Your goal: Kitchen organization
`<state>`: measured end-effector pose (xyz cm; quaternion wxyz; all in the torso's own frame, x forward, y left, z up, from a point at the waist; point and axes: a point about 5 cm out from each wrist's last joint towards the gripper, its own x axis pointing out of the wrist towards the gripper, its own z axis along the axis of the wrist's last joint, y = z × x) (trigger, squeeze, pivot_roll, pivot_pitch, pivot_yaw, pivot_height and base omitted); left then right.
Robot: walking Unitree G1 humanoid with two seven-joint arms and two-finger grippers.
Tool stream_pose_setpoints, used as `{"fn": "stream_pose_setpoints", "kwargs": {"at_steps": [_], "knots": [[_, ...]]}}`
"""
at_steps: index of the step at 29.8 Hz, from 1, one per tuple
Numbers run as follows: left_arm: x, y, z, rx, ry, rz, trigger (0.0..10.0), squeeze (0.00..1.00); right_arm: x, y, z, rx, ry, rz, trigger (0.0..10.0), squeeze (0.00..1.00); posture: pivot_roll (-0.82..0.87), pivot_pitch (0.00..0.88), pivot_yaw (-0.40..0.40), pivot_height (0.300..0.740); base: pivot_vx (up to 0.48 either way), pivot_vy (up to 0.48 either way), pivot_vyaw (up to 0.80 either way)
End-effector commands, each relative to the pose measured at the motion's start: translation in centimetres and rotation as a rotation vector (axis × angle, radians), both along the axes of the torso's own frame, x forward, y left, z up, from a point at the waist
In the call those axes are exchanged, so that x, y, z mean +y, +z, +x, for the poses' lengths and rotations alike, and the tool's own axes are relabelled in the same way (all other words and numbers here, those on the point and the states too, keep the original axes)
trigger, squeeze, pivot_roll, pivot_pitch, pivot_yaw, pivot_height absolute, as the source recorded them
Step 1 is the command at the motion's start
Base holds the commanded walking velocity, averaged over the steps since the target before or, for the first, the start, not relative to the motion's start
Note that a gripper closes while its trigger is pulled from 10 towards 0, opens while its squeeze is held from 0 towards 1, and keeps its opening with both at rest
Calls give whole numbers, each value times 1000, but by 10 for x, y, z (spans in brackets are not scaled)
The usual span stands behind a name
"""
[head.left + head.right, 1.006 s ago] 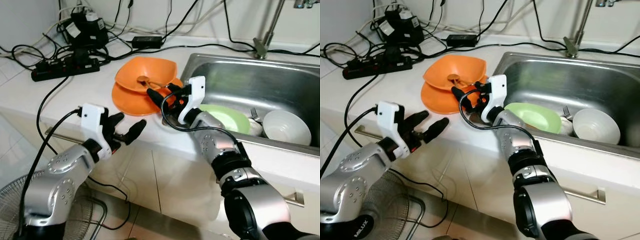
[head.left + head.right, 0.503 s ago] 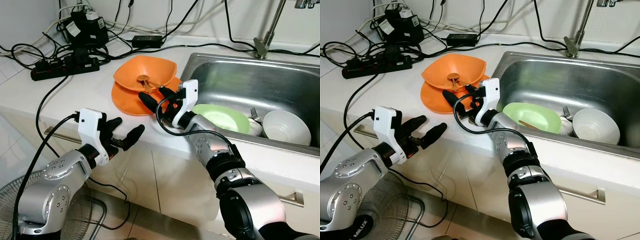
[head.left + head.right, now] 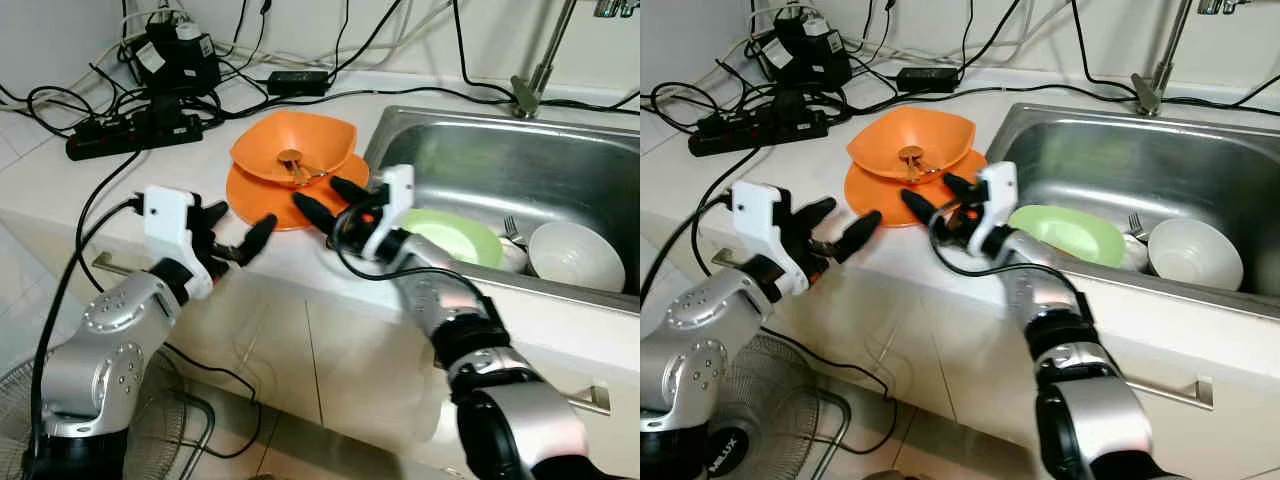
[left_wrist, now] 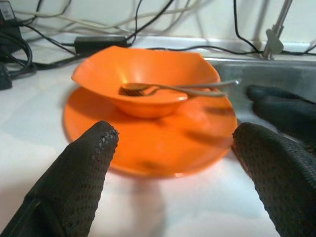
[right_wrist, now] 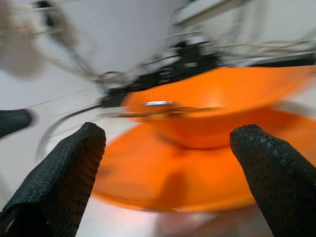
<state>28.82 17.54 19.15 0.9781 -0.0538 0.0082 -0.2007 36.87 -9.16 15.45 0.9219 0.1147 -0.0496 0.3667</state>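
A white counter [image 3: 60, 180] runs left of a steel sink [image 3: 470, 150], with a pale wall behind and a tiled floor below; a fan [image 3: 170, 440] stands on the floor at the near left. The far left of the counter carries a power strip [image 3: 125, 135], an adapter [image 3: 295, 82] and tangled cables [image 3: 60, 100]. Near the sink's left rim sits an orange plate [image 3: 265, 195] with an orange bowl [image 3: 290, 148] on it, and a fork [image 4: 173, 89] lies in the bowl. The counter between plate and near edge is bare. The left gripper [image 3: 238, 232] hovers at the near edge, just left of the plate, fingers apart and holding nothing. The right gripper [image 3: 325, 200] hangs over the plate's near right rim, fingers spread wide, empty. In the sink lie a green plate [image 3: 455, 235], a white bowl [image 3: 575, 255] to its right, and cutlery [image 3: 508, 230] between them. The tap [image 3: 535, 70] rises at the far side.
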Motion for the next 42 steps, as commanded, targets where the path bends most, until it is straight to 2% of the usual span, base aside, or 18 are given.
{"fn": "stream_pose_setpoints", "kwargs": {"at_steps": [1,5,8,11,16,18,22,26,31,32,35,36,40,42], "knots": [[3,5,6,-26,38,0,10000,0,-8,12,1,-69,-54,-9,10000,737,44,20,107,740,0,0,0],[1,3,12,-21,38,-6,10000,0,-24,21,-1,-117,-130,-32,10000,737,18,14,111,740,0,0,0],[-4,1,19,-16,24,-28,10000,0,-36,32,-9,-167,-145,-58,10000,741,-8,11,115,740,0,0,0],[-5,0,21,-12,21,-49,10000,0,-39,35,-12,-180,-138,-74,10000,741,-21,10,117,740,0,0,0],[-13,0,32,-8,9,-158,10000,0,-51,39,-25,-192,-117,-137,10000,741,-51,3,117,740,0,0,0],[-14,0,33,-12,7,-183,10000,0,-52,39,-27,-192,-116,-141,10000,741,-61,0,118,740,0,0,0],[-27,5,43,-13,-40,-329,10000,0,-53,41,-35,-182,-115,-147,10000,741,-87,0,126,740,0,0,0],[-38,5,51,36,-56,-455,10000,0,-49,41,-42,-171,-100,-143,10000,741,-99,0,132,740,0,0,0],[-41,3,56,68,-53,-524,10000,0,-42,40,-56,-156,8,-172,10000,733,-105,7,135,740,0,0,0],[-42,3,59,82,-43,-556,10000,0,-41,38,-64,-152,69,-206,10000,733,-108,11,136,740,0,0,0],[-44,2,63,104,-30,-626,10000,0,-42,35,-75,-141,143,-254,10000,729,-117,15,139,740,0,0,0],[-44,2,64,112,-22,-655,10000,0,-43,34,-78,-141,159,-283,10000,725,-120,17,141,740,0,0,0],[-44,1,65,124,-18,-679,10000,0,-43,33,-78,-141,154,-295,10000,706,-123,18,142,740,0,0,0],[-42,-4,69,162,-5,-744,10000,0,-43,35,-81,-132,153,-297,10000,694,-124,20,142,740,0,0,0]]}}
